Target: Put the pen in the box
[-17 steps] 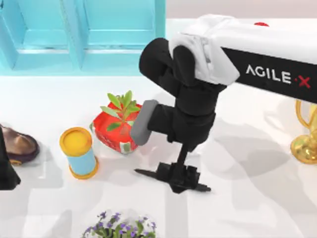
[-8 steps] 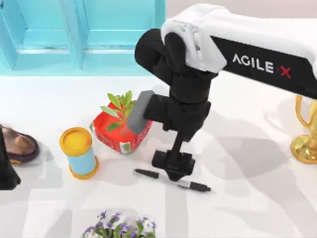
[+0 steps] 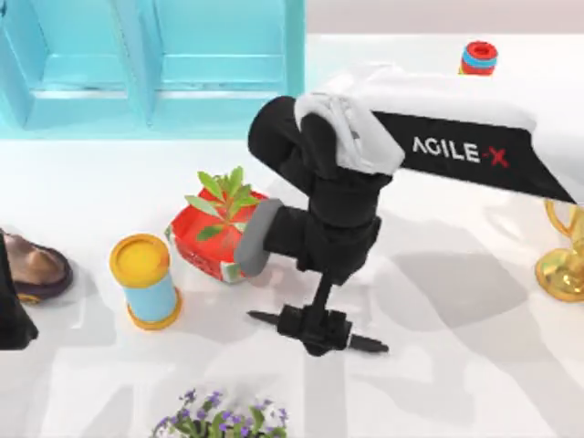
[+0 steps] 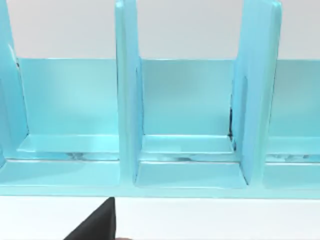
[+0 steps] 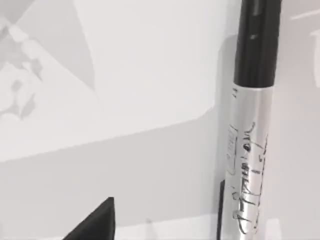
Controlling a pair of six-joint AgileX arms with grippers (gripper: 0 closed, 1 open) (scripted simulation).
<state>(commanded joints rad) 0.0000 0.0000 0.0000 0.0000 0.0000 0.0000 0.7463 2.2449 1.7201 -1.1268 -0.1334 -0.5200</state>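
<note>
Your right gripper (image 3: 316, 330) sits low over the middle of the pen (image 3: 369, 344), which lies flat on the white table (image 3: 456, 365); whether its fingers have closed cannot be told; behind, the turquoise box (image 3: 151, 64) holds nothing visible, and the red planter (image 3: 212, 242) holds a green plant (image 3: 222, 201).
</note>
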